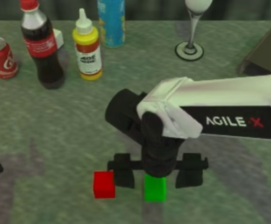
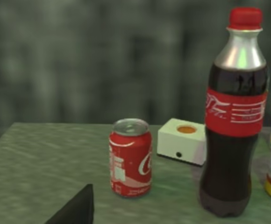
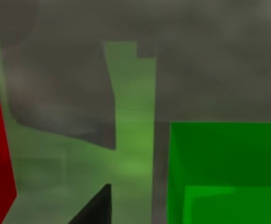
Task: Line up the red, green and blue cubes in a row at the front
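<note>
The right gripper [image 1: 156, 177] hangs with fingers spread either side of the green cube [image 1: 154, 188], red cube [image 1: 103, 184] just outside them; light, rigid, glossy, so pinch flat opposite faces.

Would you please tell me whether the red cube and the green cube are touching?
Apart. The top view shows bare table and one finger of the right pincer between the red cube and the green cube.

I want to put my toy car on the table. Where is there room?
The widest bare patch lies between the soda can at the back left and the red cube in front. The back edge is crowded with bottles. The front middle is busy: the right gripper, open, straddles the green cube.
</note>
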Controlling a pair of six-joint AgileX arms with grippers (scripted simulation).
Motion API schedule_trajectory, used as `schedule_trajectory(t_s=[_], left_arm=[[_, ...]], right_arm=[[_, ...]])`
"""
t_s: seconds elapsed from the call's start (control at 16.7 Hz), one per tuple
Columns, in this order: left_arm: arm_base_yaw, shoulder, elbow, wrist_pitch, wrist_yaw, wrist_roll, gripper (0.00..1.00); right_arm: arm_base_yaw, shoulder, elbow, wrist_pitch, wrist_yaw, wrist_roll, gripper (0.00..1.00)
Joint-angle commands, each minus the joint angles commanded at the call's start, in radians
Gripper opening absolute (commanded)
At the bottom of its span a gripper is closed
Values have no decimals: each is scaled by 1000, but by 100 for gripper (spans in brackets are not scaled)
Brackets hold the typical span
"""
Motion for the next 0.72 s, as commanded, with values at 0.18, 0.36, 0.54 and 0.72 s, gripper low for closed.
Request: schedule_trajectory(t_s=[0.18,0.36,0.54,0.72], left_arm=[[0,0,0,0,0,0,100],[0,0,0,0,0,0,100],[0,0,0,0,0,0,100],[0,0,0,0,0,0,100]], right_arm=[[0,0,0,0,0,0,100],[-2,-1,0,0,0,0,100],[2,-13,32,-42,0,0,100],[5,-50,100,-159,-1,2,100]])
